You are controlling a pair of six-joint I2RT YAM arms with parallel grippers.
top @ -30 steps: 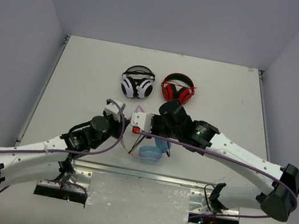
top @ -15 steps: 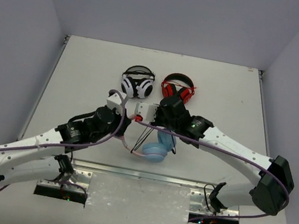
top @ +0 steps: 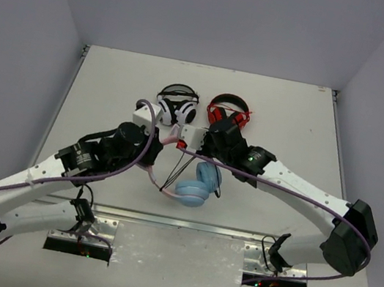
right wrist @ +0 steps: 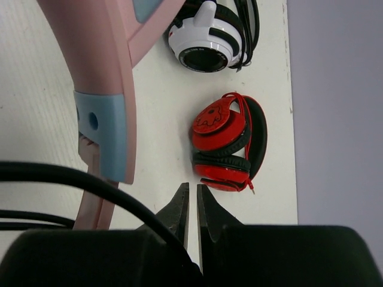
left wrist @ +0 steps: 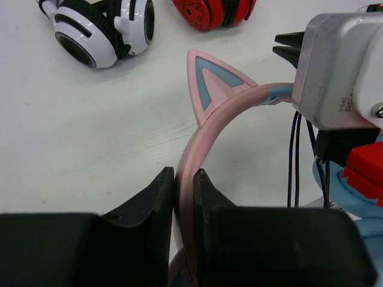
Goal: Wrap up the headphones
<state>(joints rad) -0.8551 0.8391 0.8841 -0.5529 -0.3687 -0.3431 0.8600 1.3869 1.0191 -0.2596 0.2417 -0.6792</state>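
The headphones have a pink headband (left wrist: 197, 143) with a cat ear (left wrist: 206, 81) and light blue ear cups (top: 194, 188). They hang between my two arms in the top view. My left gripper (left wrist: 184, 174) is shut on the headband, which curves up and right from its fingers; it also shows in the top view (top: 161, 140). The thin black cable (top: 171, 178) hangs in strands beside the cups and shows in the left wrist view (left wrist: 293, 161). My right gripper (right wrist: 192, 190) has its jaws almost together, and the cable (right wrist: 90, 179) runs across its left finger into their base.
White-and-black headphones (top: 177, 107) and red-and-black headphones (top: 228, 115) lie just behind my grippers; both show in the right wrist view (right wrist: 209, 36) (right wrist: 230, 146). The right wrist camera box (left wrist: 338, 66) sits close to the headband. A metal rail (top: 185, 224) runs along the near table edge.
Both grippers have moved toward the back of the table with the headphones. The ear cups have swung left and the cable strands have shifted with them.
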